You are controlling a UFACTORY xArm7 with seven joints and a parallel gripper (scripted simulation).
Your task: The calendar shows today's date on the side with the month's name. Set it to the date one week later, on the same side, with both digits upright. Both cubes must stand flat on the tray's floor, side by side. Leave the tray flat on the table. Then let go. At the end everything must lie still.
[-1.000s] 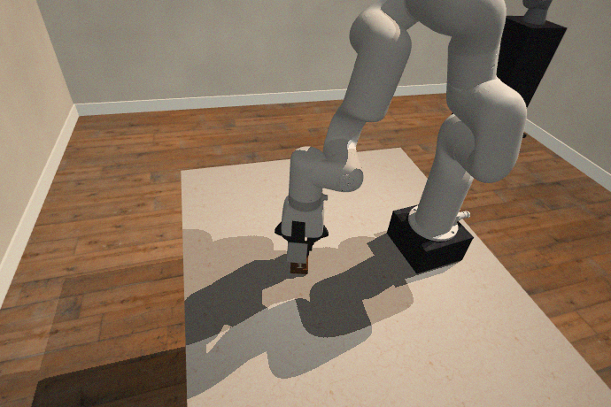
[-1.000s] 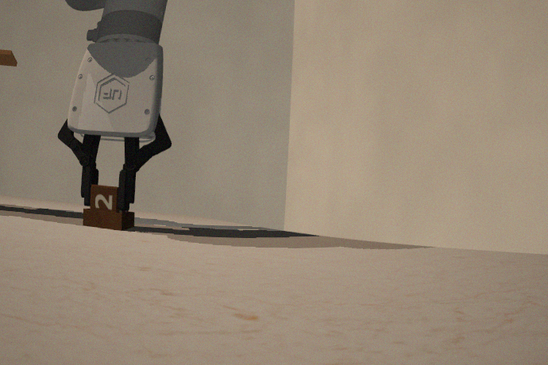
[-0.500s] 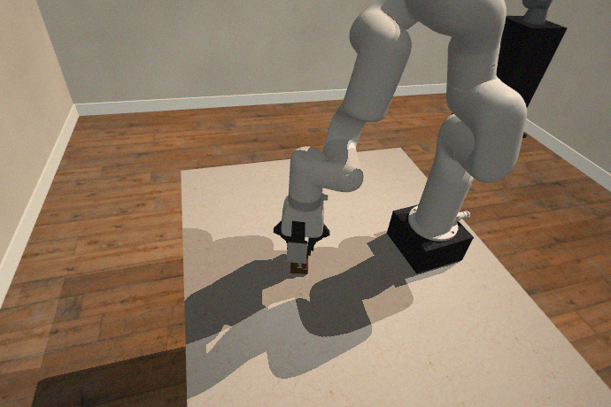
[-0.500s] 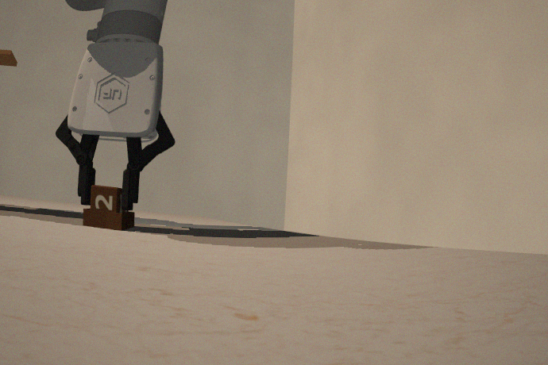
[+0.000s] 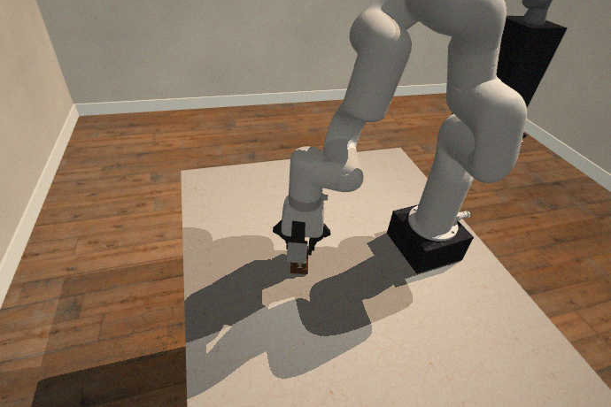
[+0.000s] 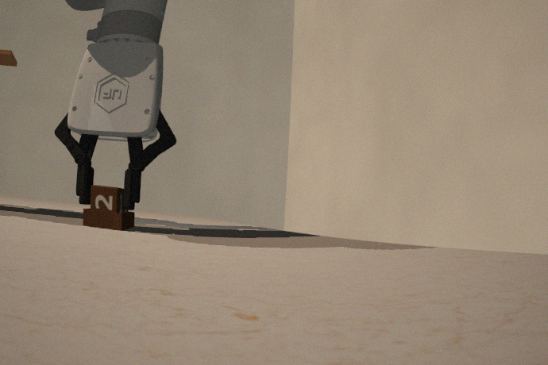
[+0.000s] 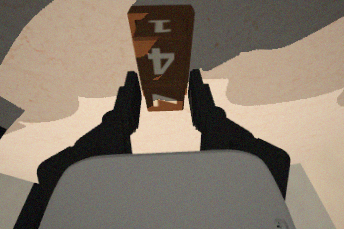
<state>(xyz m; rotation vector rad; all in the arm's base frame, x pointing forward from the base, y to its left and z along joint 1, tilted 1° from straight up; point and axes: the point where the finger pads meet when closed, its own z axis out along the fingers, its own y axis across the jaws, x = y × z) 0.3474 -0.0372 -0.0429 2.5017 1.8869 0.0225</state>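
claw (image 5: 303, 253) (image 6: 106, 205) (image 7: 164, 82) was released, its fingers parted on either side of a brown cube (image 6: 103, 198), with slim gaps showing in the wrist view. that cube's 2 lay on its side in the exterior view, above the low brown tray (image 6: 108, 219). the calendar (image 5: 298, 272) (image 7: 175, 46) sat on the pale counter (image 5: 444, 343) (image 6: 265, 308) (image 7: 50, 36), partly shaded. the arm's black base (image 5: 416, 262) stood well apart from it.
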